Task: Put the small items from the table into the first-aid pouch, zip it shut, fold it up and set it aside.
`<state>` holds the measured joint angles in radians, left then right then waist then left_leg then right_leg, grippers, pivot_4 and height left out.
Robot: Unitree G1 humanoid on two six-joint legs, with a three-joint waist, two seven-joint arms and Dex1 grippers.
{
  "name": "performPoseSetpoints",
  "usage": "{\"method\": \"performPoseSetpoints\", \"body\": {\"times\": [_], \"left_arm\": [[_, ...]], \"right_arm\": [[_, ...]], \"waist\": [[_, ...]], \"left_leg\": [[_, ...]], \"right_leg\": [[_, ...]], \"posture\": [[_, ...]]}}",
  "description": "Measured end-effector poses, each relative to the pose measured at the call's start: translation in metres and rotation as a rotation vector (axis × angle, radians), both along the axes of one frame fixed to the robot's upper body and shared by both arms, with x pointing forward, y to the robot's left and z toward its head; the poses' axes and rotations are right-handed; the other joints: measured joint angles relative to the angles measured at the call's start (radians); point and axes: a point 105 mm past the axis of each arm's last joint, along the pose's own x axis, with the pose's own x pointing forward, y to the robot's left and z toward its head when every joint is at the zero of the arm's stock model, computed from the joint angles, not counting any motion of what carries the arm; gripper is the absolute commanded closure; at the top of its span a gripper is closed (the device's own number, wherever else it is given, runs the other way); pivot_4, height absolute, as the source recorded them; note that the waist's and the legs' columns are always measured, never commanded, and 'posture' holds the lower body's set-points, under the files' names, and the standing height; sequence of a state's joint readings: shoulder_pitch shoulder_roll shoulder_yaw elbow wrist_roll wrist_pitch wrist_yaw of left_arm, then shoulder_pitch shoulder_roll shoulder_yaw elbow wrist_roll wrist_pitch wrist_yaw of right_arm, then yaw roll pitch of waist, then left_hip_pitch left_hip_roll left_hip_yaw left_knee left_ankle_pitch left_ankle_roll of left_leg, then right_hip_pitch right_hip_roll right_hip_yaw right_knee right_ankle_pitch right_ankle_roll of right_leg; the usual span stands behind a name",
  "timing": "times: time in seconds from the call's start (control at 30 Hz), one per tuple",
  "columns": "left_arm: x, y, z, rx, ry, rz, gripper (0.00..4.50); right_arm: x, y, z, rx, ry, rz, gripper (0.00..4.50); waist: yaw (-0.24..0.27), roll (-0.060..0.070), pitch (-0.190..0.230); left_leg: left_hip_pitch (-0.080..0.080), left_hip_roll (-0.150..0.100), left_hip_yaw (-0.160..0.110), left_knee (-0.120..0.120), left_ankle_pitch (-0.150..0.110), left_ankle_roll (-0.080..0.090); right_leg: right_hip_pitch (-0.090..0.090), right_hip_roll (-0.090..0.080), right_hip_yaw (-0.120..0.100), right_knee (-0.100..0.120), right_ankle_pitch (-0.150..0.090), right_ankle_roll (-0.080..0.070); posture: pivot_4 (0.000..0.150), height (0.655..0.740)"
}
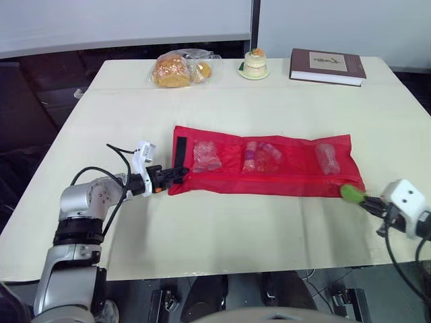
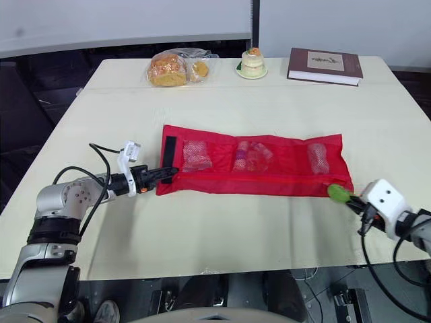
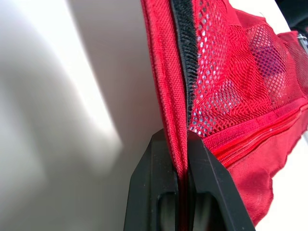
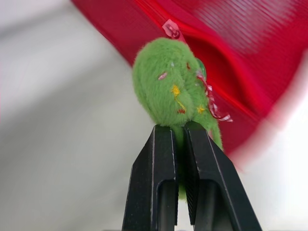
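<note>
Both head views look from above, forward and down across the worktop [image 1: 222,229], from some distance. They share almost all of it, from the near edge to the book [image 1: 328,66] at the far side. The left wrist view looks along the left hand [image 3: 182,137], very close to one end of the red pouch [image 3: 231,86]. The right wrist view looks along the right hand [image 4: 179,127], very close to the green plush tag [image 4: 166,86] at the pouch's other end.
</note>
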<state>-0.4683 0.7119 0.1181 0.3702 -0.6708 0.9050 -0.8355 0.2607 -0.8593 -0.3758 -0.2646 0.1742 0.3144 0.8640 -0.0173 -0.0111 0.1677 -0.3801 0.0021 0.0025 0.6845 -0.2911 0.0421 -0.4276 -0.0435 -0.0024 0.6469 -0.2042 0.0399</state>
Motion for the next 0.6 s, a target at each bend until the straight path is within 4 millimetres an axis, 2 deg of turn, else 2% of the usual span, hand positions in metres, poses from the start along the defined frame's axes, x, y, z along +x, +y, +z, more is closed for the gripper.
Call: {"method": "performPoseSetpoints", "body": {"times": [0.03,0.1,0.3,0.43,0.53,0.6], "left_arm": [[0.0,0.004,0.0,0.005,-0.002,0.011,4.5],[0.001,0.008,0.0,0.002,-0.005,0.02,4.5],[0.0,0.01,0.0,-0.003,-0.005,0.027,4.5],[-0.003,0.014,0.0,-0.008,-0.008,0.043,4.5],[-0.005,0.016,-0.001,-0.011,-0.008,0.052,4.5],[-0.007,0.021,-0.001,-0.013,-0.004,0.073,4.5]], "right_arm": [[0.0,-0.012,0.0,-0.035,-0.003,-0.038,4.42],[0.001,-0.022,0.001,-0.067,-0.014,-0.075,4.42],[0.012,-0.028,0.008,-0.122,-0.092,-0.111,4.42],[0.023,-0.021,0.011,-0.086,-0.152,-0.125,4.42],[0.024,-0.017,0.011,-0.028,-0.151,-0.137,3.48],[0.023,-0.019,0.012,0.026,-0.132,-0.168,2.53]], "waist": [[0.0,0.0,0.0],[0.0,0.0,0.0],[0.0,0.001,0.0],[0.0,0.001,0.0],[0.0,0.001,0.0],[0.0,0.001,0.0]], "left_leg": [[0.0,0.0,0.001,0.0,0.0,0.0],[0.001,0.001,0.001,-0.001,0.0,0.0],[0.0,0.001,0.003,-0.001,0.0,0.0],[0.0,0.001,0.003,-0.001,0.0,0.0],[0.0,0.002,0.004,-0.001,0.0,0.0],[0.0,0.002,0.004,-0.001,0.0,0.0]], "right_leg": [[0.0,0.0,0.0,0.0,0.0,0.0],[0.0,0.001,0.001,0.0,0.0,0.0],[0.0,0.001,0.003,0.0,0.0,0.0],[-0.001,0.002,0.003,0.0,0.0,0.0],[-0.001,0.002,0.004,0.0,0.0,0.0],[-0.001,0.002,0.005,0.0,0.0,0.0]], "posture": [[0.15,0.7289],[0.15,0.7289],[0.15,0.7289],[0.15,0.7289],[0.15,0.7289],[0.15,0.7289]]}}
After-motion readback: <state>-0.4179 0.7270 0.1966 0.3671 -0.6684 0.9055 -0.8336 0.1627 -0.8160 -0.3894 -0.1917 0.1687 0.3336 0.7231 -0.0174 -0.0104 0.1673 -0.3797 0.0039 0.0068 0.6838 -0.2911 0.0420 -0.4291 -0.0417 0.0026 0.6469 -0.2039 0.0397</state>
